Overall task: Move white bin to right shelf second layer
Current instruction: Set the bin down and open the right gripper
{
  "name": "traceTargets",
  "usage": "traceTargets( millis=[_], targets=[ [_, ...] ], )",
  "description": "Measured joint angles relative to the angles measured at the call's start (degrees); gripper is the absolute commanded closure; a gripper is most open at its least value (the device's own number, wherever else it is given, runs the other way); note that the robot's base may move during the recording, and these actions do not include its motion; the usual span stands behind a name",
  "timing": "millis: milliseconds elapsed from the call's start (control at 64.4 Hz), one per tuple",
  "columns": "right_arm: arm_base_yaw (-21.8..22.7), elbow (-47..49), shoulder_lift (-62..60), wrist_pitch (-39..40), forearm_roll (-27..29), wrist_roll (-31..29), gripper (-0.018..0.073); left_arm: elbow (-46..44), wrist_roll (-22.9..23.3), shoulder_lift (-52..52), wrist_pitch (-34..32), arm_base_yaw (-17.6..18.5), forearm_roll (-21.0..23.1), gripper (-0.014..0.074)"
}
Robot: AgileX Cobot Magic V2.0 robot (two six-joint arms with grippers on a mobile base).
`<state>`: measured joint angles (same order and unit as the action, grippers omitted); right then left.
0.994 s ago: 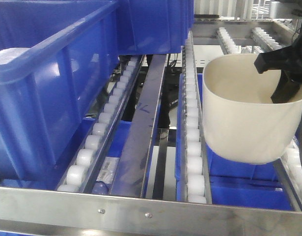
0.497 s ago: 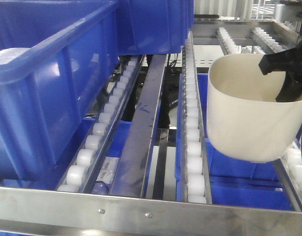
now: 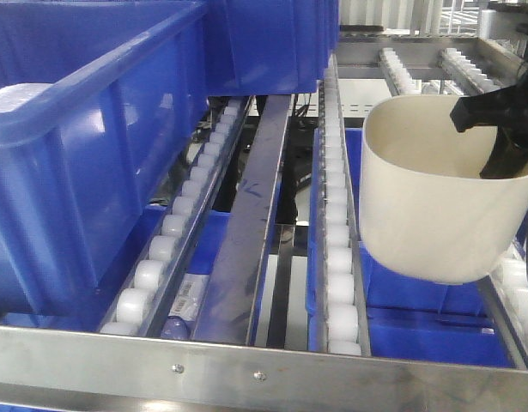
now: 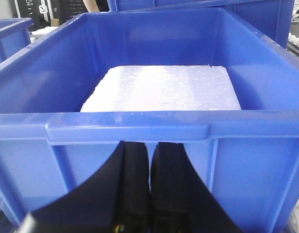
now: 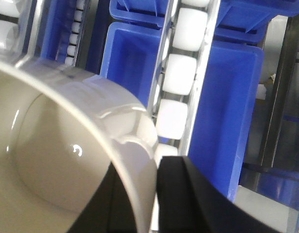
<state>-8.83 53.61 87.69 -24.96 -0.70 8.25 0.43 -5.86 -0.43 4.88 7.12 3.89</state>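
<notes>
Cream-white and smooth, the white bin [image 3: 435, 206] hangs tilted above the roller lanes [image 3: 339, 257] of the right shelf second layer [image 3: 246, 369] — the right gripper [image 5: 156, 194] pinches its rim. It has barely shifted since earlier. The left gripper [image 4: 149, 194] sits closed, empty, before a blue crate [image 4: 139, 131].

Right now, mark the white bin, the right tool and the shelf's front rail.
white bin [image 3: 427, 215]: front-facing view, outer side wall.
right tool [image 5: 156, 194]: right wrist view, at the bin rim clamped between its fingers.
front rail [image 3: 246, 365]: front-facing view, riveted steel face.
</notes>
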Motion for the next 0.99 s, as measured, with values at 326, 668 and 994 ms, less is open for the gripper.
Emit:
traceTargets(
  millis=[326,668,994],
  targets=[
    [0.0,0.0,0.0,0.0,0.0,0.0,0.0407,0.0,0.0,0.0,0.0,0.0,0.0,0.0512],
    [0.0,0.0,0.0,0.4,1.8,0.0,0.0190,0.0,0.0,0.0,0.0,0.0,0.0,0.0512],
    [0.0,0.1,0.0,0.9,3.5,0.0,0.0099,0.0,0.0,0.0,0.0,0.0,0.0,0.0512]
  ],
)
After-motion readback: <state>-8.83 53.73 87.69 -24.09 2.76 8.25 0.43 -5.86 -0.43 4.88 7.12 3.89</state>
